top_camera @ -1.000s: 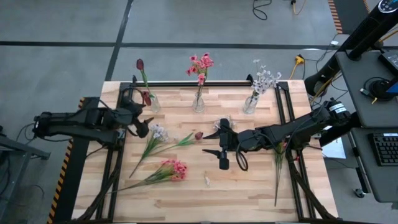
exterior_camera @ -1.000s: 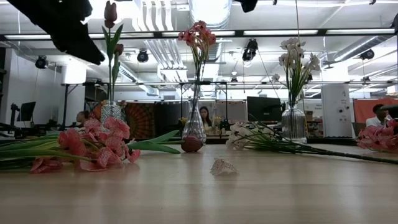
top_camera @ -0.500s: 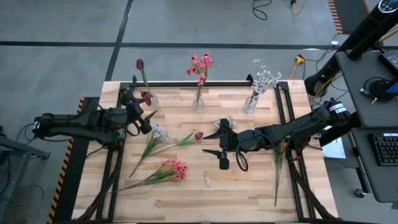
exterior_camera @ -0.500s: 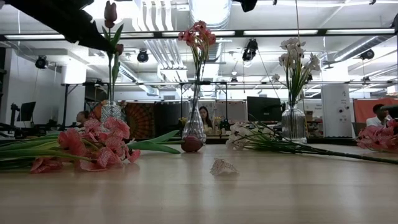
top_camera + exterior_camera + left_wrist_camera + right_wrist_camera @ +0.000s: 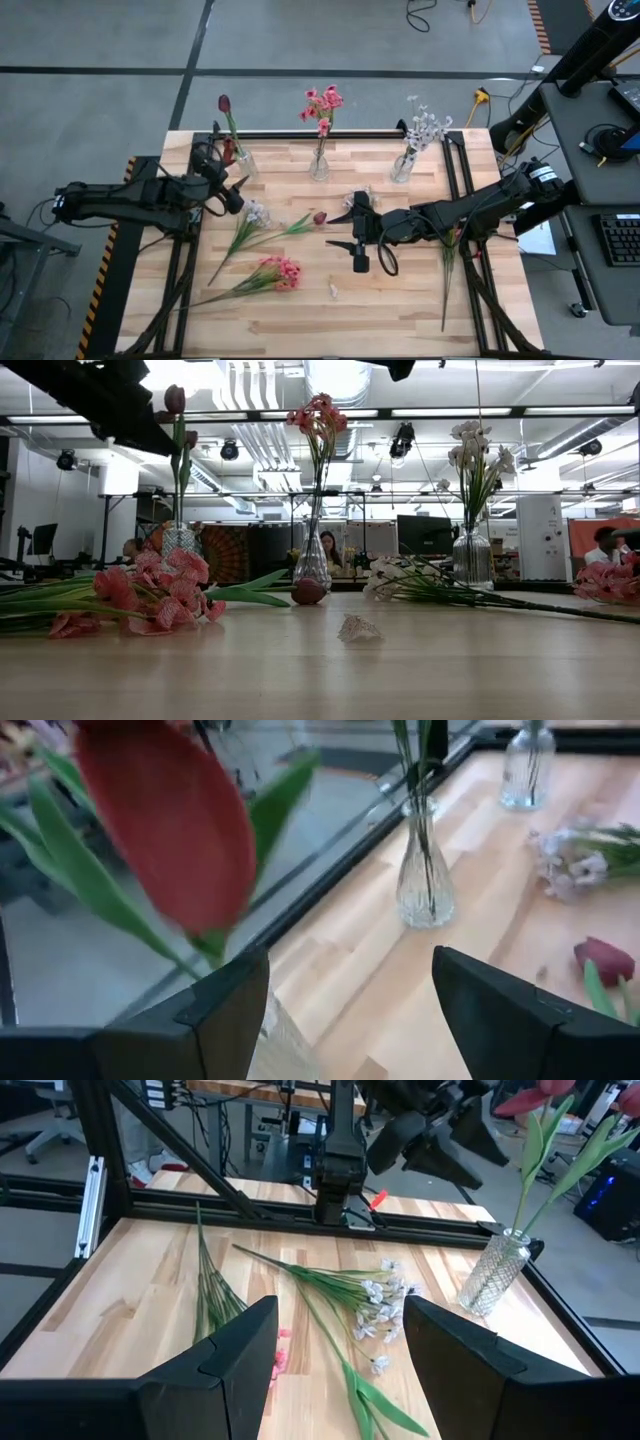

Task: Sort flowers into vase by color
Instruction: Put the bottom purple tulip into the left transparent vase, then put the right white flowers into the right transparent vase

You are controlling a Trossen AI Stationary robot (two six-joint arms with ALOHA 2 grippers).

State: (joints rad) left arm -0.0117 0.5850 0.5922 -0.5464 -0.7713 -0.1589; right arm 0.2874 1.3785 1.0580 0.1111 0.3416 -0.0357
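The left gripper (image 5: 232,190), fingers spread, sits just beside the left vase (image 5: 245,166) with red tulips (image 5: 225,104). The right gripper (image 5: 358,238) waits spread near a loose red bud (image 5: 319,217).

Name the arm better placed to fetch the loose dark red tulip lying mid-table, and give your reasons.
Right, probably. The right claw hangs open right beside the loose tulip. The left claw, also open, is back by the red-tulip vase, with a white spray between it and the bud.

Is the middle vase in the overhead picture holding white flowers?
No: the middle vase holds pink blooms, while the white spray stands in the vase to its right.
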